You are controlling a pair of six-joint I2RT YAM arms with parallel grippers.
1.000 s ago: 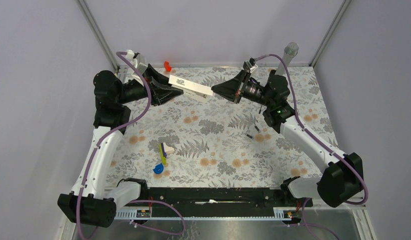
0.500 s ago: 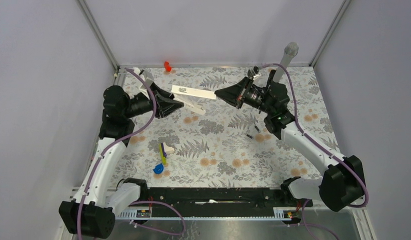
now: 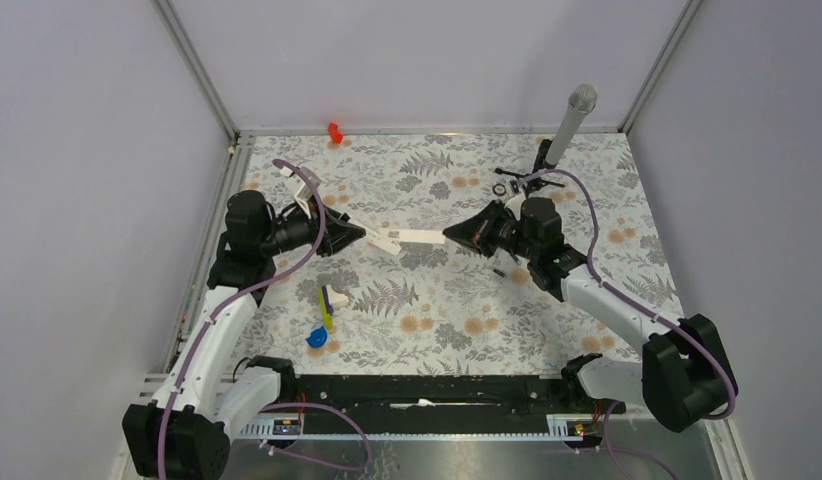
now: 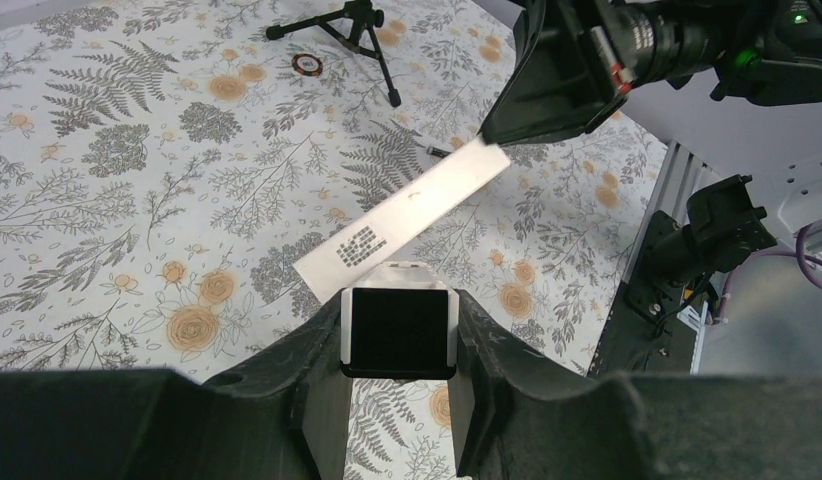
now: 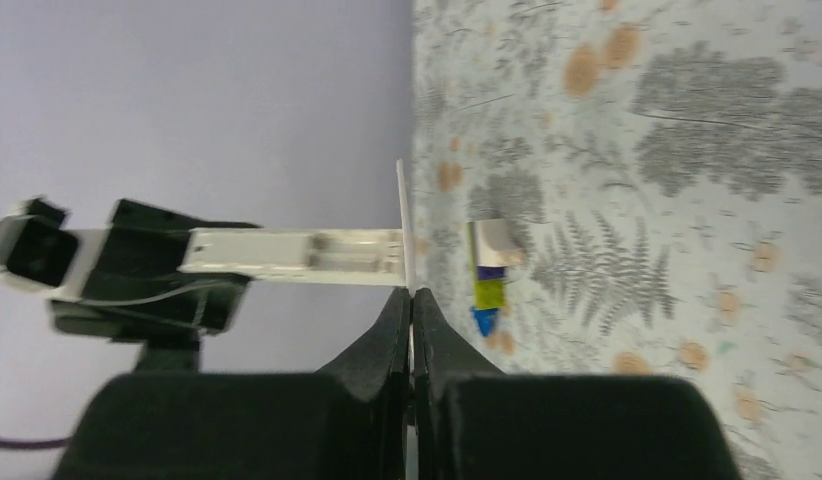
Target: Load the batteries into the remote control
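My left gripper [image 3: 359, 237] [image 4: 399, 322] is shut on the dark end of the white remote control [image 3: 384, 243] [image 4: 399, 330], held above the cloth. In the right wrist view the remote control [image 5: 297, 250] shows its open compartment side-on. A flat white cover strip with grey marks [image 3: 423, 236] [image 4: 407, 212] runs from the remote to my right gripper [image 3: 450, 236] [image 5: 412, 292]. That gripper is shut on the strip's far end, seen edge-on [image 5: 402, 215]. One of the batteries [image 3: 499, 272] [image 4: 434, 151] lies on the cloth under the right arm. Another battery lies beside it, partly hidden by the arm.
A microphone on a black tripod [image 3: 567, 122] [image 4: 352, 22] stands at the back right, a small black ring [image 3: 499, 189] [image 4: 305, 64] beside it. A yellow-white-blue toy cluster [image 3: 326, 310] [image 5: 490, 268] lies front left. A red piece [image 3: 334, 131] sits by the back wall.
Both arms have come down and toward the table's middle, carrying the remote and the cover strip between them. Both grips are unchanged.
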